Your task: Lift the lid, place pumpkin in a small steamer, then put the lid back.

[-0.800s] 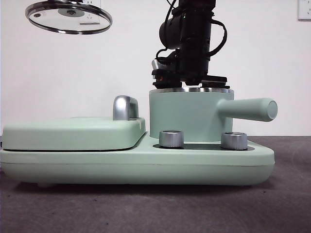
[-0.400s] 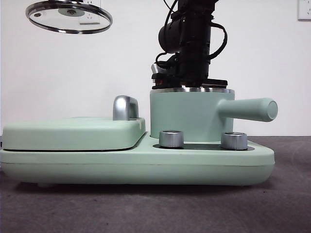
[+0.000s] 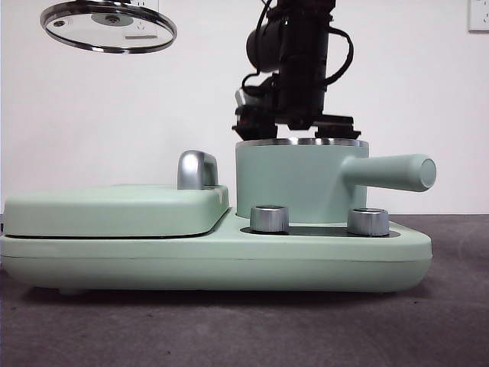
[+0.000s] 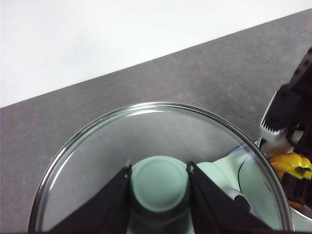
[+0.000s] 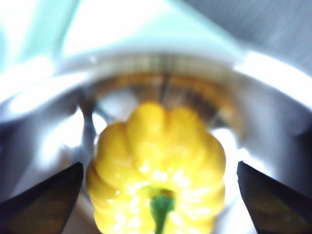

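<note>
Our right hand [image 3: 298, 126], jaws spread wide, hovers at center frame directly above the small steamer [image 3: 302, 183], where the pumpkin [image 5: 158, 168] sits. Our left hand [image 4: 159, 195] grips the lid [image 3: 108, 26] at upper left, well apart from the pot.

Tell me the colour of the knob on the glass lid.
Mint green; the knob on the lid shows best in the left wrist view, between the jaws.
</note>
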Controlling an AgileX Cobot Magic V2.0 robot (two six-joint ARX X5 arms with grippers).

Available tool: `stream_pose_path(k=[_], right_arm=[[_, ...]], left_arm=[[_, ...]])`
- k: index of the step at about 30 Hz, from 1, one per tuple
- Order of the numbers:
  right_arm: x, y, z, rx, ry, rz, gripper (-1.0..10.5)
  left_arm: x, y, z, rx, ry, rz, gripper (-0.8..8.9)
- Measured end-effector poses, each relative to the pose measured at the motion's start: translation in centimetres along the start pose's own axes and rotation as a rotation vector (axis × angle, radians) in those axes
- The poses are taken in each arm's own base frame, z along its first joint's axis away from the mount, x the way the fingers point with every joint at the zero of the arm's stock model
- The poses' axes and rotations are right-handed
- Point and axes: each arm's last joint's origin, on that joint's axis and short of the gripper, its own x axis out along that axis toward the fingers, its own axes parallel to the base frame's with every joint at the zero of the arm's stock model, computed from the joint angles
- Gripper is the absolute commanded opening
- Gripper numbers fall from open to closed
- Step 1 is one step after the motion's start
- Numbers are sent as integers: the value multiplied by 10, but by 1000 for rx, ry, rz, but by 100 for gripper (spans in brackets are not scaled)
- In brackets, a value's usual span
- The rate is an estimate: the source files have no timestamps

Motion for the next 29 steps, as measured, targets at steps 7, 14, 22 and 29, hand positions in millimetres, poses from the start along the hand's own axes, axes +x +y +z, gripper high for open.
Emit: stream_pose_path(k=[7,14,22,29], right_arm=[[-36,-1,-7,16,-82,4,498],[-107,4,-38,12,-240,21,497],[-169,13,-113,-32,-347,31,497],[-193,4,-198,-28,-411,15,497]], left_arm=[[0,0,0,0,0,0,59],[9,1,-3,-2,23,-2,59],[19,2,-5,-8,46,-5,59],[22,-1,-5,-25,46,-23,59]])
